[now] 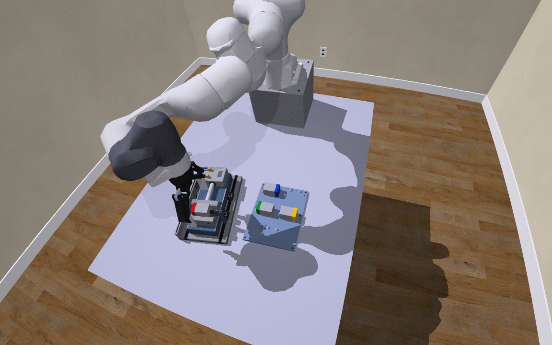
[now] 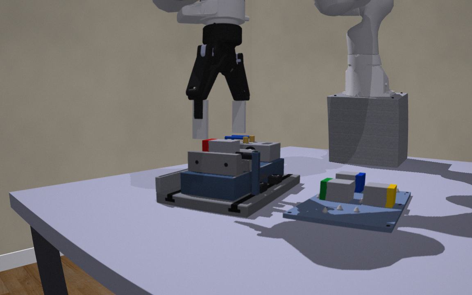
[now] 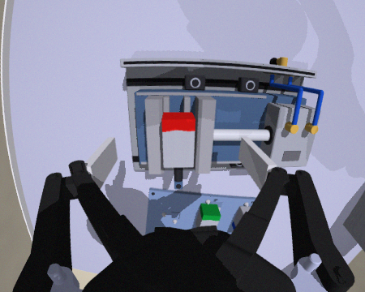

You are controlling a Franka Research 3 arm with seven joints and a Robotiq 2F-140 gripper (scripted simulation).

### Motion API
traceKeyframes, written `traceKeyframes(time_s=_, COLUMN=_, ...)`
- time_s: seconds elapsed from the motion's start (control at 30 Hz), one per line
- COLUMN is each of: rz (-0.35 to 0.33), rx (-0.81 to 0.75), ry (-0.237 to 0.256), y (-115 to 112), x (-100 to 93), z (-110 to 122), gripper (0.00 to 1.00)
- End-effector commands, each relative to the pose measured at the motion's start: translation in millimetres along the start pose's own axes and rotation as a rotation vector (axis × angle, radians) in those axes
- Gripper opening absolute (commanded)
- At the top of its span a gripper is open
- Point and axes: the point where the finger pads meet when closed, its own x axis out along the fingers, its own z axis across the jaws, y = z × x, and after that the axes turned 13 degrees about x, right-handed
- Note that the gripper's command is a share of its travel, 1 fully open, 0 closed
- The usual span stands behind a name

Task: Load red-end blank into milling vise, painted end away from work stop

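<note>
You're at the release-and-check step: the red-ended blank [image 1: 202, 209] [image 2: 226, 146] [image 3: 178, 148] is in the milling vise [image 1: 205, 230] [image 2: 208, 185] [image 3: 239, 111], between the jaws, its top standing above them. Your gripper [image 1: 197, 202] [image 2: 218, 134] [image 3: 178, 148] is wide open above it, holding nothing, pads well apart & off the blank. Red end points away from the work stop [image 1: 215, 212] [image 2: 244, 155] [image 3: 178, 174], so orientation looks OK. Long side runs alongside the fixed jaw [image 1: 204, 221] [image 2: 214, 163] [image 3: 153, 135], approx. parallel; can't tell if any gap there, or at the stop, is within tol. Low bars under the blank are hidden, so flat seating isn't confirmed, tho top looks level. Green-ended blank [image 1: 266, 209] [image 2: 338, 189] [image 3: 210, 212], blue-ended blank [image 1: 270, 189] [image 2: 348, 176] [image 3: 244, 211] & yellow-ended blank [image 1: 287, 213] [image 2: 379, 194] all rest on the infeed plate [image 1: 286, 241] [image 2: 369, 221] [image 3: 159, 204], so leave 'em. Placement looks nearly done, pending that fit check. Next, if seating's good, go straight up w/ fingers wide; a sideways drift down low could knock the blank. If not, a gentle nudge toward jaw & stop, then recheck.
</note>
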Motion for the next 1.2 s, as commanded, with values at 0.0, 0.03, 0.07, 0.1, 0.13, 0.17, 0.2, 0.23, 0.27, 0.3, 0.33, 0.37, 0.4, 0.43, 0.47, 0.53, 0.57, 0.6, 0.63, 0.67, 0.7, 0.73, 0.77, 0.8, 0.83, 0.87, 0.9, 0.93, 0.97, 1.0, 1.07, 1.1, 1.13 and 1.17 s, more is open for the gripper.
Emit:
traceKeyframes(time_s=0.0, rz=0.000, rx=0.000, ry=0.000, y=0.0, x=-0.1, z=-0.1, gripper=1.00)
traceKeyframes(time_s=0.03, rz=0.000, rx=0.000, ry=0.000, y=0.0, x=-0.1, z=-0.1, gripper=1.00)
traceKeyframes(time_s=0.07, rz=0.000, rx=0.000, ry=0.000, y=0.0, x=-0.1, z=-0.1, gripper=1.00)
traceKeyframes(time_s=0.1, rz=0.000, rx=0.000, ry=0.000, y=0.0, x=-0.1, z=-0.1, gripper=1.00)
traceKeyframes(time_s=0.13, rz=0.000, rx=0.000, ry=0.000, y=0.0, x=-0.1, z=-0.1, gripper=1.00)
traceKeyframes(time_s=0.17, rz=0.000, rx=0.000, ry=0.000, y=0.0, x=-0.1, z=-0.1, gripper=1.00)
traceKeyframes(time_s=0.2, rz=0.000, rx=0.000, ry=0.000, y=0.0, x=-0.1, z=-0.1, gripper=1.00)
traceKeyframes(time_s=0.23, rz=-0.001, rx=0.000, ry=0.001, y=0.0, x=-0.7, z=-0.1, gripper=1.00)
traceKeyframes(time_s=0.27, rz=-0.001, rx=0.001, ry=0.001, y=0.0, x=-1.3, z=-0.1, gripper=1.00)
traceKeyframes(time_s=0.3, rz=-0.002, rx=0.001, ry=0.001, y=0.0, x=-1.9, z=-0.1, gripper=1.00)
traceKeyframes(time_s=0.33, rz=-0.002, rx=0.002, ry=0.002, y=0.0, x=-2.5, z=-0.1, gripper=1.00)
traceKeyframes(time_s=0.37, rz=-0.003, rx=0.002, ry=0.002, y=0.0, x=-3.1, z=-0.1, gripper=1.00)
traceKeyframes(time_s=0.4, rz=-0.003, rx=0.002, ry=0.002, y=0.0, x=-3.1, z=-0.1, gripper=1.00)
traceKeyframes(time_s=0.43, rz=-0.003, rx=0.002, ry=0.002, y=0.0, x=-3.1, z=-0.1, gripper=1.00)
traceKeyframes(time_s=0.47, rz=-0.003, rx=0.002, ry=0.002, y=0.0, x=-3.1, z=-0.1, gripper=1.00)
traceKeyframes(time_s=0.53, rz=-0.003, rx=0.002, ry=0.002, y=0.0, x=-3.1, z=-0.1, gripper=1.00)
traceKeyframes(time_s=0.57, rz=-0.003, rx=0.002, ry=0.002, y=0.0, x=-3.1, z=-0.1, gripper=1.00)
traceKeyframes(time_s=0.6, rz=-0.003, rx=0.002, ry=0.002, y=0.0, x=-3.1, z=-0.1, gripper=1.00)
traceKeyframes(time_s=0.63, rz=-0.003, rx=0.002, ry=0.002, y=0.0, x=-3.1, z=-0.1, gripper=1.00)
traceKeyframes(time_s=0.67, rz=-0.003, rx=0.002, ry=0.002, y=0.0, x=-3.1, z=-0.1, gripper=1.00)
traceKeyframes(time_s=0.7, rz=-0.003, rx=0.002, ry=0.002, y=0.0, x=-3.1, z=-0.1, gripper=1.00)
traceKeyframes(time_s=0.73, rz=-0.003, rx=0.002, ry=0.002, y=0.0, x=-3.1, z=-0.1, gripper=1.00)
traceKeyframes(time_s=0.77, rz=-0.003, rx=0.002, ry=0.002, y=0.0, x=-3.1, z=-0.1, gripper=1.00)
traceKeyframes(time_s=0.8, rz=-0.001, rx=0.005, ry=0.002, y=1.2, x=-3.1, z=-0.1, gripper=1.00)
traceKeyframes(time_s=0.83, rz=-0.002, rx=0.005, ry=0.002, y=1.1, x=-3.7, z=-0.1, gripper=1.00)
traceKeyframes(time_s=0.87, rz=-0.002, rx=0.004, ry=0.002, y=1.1, x=-4.3, z=-0.1, gripper=1.00)
traceKeyframes(time_s=0.9, rz=-0.002, rx=0.003, ry=0.002, y=1.1, x=-4.9, z=-0.1, gripper=1.00)
traceKeyframes(time_s=0.93, rz=-0.003, rx=0.002, ry=0.002, y=1.0, x=-5.5, z=-0.1, gripper=1.00)
traceKeyframes(time_s=0.97, rz=-0.003, rx=0.002, ry=0.002, y=1.0, x=-5.5, z=-0.1, gripper=1.00)
traceKeyframes(time_s=1.0, rz=-0.003, rx=0.002, ry=0.002, y=1.0, x=-5.5, z=-0.1, gripper=1.00)
traceKeyframes(time_s=1.07, rz=-0.003, rx=0.002, ry=0.002, y=1.0, x=-5.5, z=-0.1, gripper=1.00)
traceKeyframes(time_s=1.1, rz=-0.003, rx=0.002, ry=0.002, y=1.0, x=-5.5, z=-0.1, gripper=1.00)
traceKeyframes(time_s=1.13, rz=-0.003, rx=0.002, ry=0.002, y=1.0, x=-5.5, z=-0.1, gripper=1.00)
traceKeyframes(time_s=1.17, rz=-0.003, rx=0.002, ry=0.002, y=1.0, x=-5.5, z=-0.1, gripper=1.00)
